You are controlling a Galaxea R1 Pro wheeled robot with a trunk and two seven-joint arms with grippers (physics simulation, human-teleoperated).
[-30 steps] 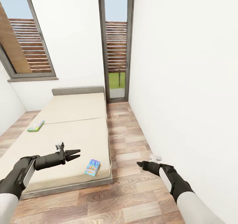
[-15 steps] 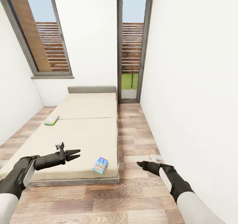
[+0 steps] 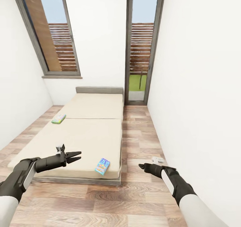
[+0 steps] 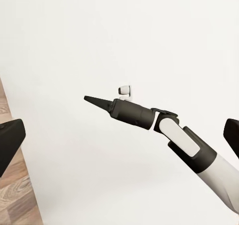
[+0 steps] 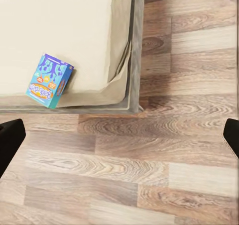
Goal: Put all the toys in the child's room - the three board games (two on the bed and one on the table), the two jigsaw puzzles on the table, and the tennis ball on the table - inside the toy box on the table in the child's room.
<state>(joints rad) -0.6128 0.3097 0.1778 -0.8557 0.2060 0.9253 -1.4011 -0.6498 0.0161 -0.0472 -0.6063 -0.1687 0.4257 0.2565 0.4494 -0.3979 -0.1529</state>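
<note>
The bed [image 3: 90, 133] with its cream cover lies ahead on the wood floor. A blue board game [image 3: 102, 166] rests near the bed's front right corner and shows again in the right wrist view [image 5: 49, 80]. A pale green board game [image 3: 58, 119] lies at the bed's left edge, further back. My left gripper [image 3: 77, 155] hovers open over the bed's front part, left of the blue game. My right gripper [image 3: 141, 166] hangs open above the floor to the right of the bed, nothing between its fingers. The table, toy box, jigsaw puzzles and tennis ball are out of view.
White walls close in on both sides. A strip of wood floor [image 3: 140, 143] runs between the bed and the right wall toward a tall glass door [image 3: 142, 53]. A window [image 3: 53, 36] sits behind the bed's head.
The whole view has shifted, so the bed now sits more to the right and centred in the picture. Both arms keep the same pose and both games lie where they were.
</note>
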